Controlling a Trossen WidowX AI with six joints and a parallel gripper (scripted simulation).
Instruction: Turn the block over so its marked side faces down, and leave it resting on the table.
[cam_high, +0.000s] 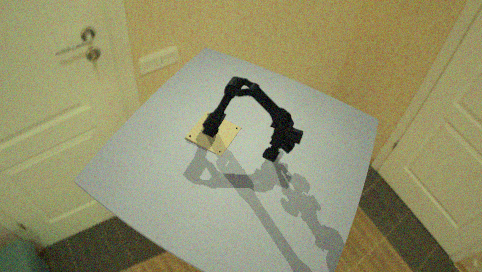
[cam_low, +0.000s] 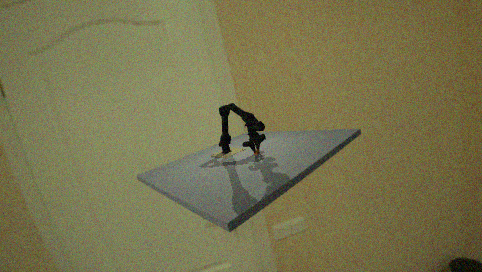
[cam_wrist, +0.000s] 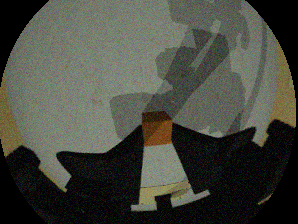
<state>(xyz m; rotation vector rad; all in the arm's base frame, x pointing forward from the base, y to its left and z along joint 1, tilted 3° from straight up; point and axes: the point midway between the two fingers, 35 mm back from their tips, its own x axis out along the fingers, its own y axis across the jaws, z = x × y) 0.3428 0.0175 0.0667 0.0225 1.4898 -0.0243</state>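
The small orange block (cam_wrist: 159, 135) (cam_low: 257, 153) is between the two black fingertips, one against each side of it. One face shows orange and another shows dark brown in the wrist view. In the top view it is hidden behind the gripper. I cannot tell which side is marked. My gripper (cam_wrist: 155, 126) (cam_low: 257, 150) is shut on the block, low at the table (cam_high: 150, 155) (cam_low: 305, 150) (cam_wrist: 60, 80). Whether the block touches the table is not clear.
The arm's base stands on a pale yellow plate (cam_high: 230, 132) (cam_wrist: 165, 190) to the left of the gripper in the top view. The arm arches up from it. Its grey shadows fall across the table. Doors and a wall stand beyond the table edges.
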